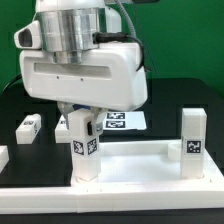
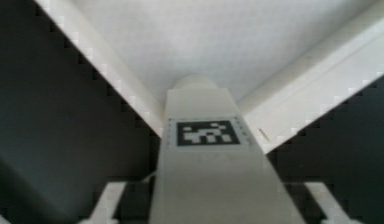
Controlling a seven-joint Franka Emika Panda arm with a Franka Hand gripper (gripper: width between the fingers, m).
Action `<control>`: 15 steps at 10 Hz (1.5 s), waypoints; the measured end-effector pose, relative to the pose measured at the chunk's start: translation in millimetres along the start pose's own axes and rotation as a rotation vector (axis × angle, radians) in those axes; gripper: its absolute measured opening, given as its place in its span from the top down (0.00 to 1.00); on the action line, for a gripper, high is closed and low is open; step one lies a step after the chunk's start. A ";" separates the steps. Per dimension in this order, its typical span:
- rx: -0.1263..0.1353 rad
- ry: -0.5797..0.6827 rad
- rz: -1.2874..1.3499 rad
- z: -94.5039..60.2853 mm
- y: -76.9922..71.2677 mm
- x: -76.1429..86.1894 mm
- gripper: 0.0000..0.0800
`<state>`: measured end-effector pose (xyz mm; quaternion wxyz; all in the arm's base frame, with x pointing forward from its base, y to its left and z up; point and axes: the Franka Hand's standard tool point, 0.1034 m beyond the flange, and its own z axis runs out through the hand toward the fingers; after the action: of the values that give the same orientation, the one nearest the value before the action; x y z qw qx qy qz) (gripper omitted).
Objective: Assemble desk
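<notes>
tabletop panel [image 1: 150, 168]: white, rimmed, flat at the near edge of the bench [image 1: 12, 110].
near post [image 1: 84, 152]: upright in the panel's corner on the exterior view's left (its tag [image 2: 207, 133] shows small in the wrist view).
gripper [image 1: 82, 124]: straddles that post's top, a finger [image 2: 114, 200] on each side; it is clamped.
second post [image 1: 192, 142]: upright, corner on the exterior view's right.
loose post [image 1: 28, 127]: lying on the bench, exterior view's left.
marker board [image 1: 122, 122]: flat behind the panel.
</notes>
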<state>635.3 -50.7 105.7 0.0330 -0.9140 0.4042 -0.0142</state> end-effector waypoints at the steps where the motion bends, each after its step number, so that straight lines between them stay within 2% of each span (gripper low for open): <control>1: 0.008 -0.006 0.195 0.3 -0.5 -0.3 0.64; 3: 0.021 -0.012 0.525 0.7 -0.8 -0.1 0.64; 5: 0.030 -0.007 0.747 0.9 -0.3 -0.4 0.64; 7: 0.029 -0.007 0.779 1.1 -0.4 -0.6 0.64; 8: 0.028 -0.007 0.760 1.8 -0.4 -1.0 0.64; 9: 0.021 -0.008 0.646 1.9 0.5 -1.4 0.42; 10: 0.010 -0.022 0.453 0.9 0.0 -3.7 0.42; 11: 0.016 -0.025 0.280 0.4 -3.7 -5.9 0.23; 13: 0.018 -0.026 0.117 1.1 -3.7 -6.4 0.19; 15: 0.019 -0.024 -0.013 1.2 -3.5 -6.3 0.19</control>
<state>633.7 -43.6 104.8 0.0466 -0.9163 0.3976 -0.0072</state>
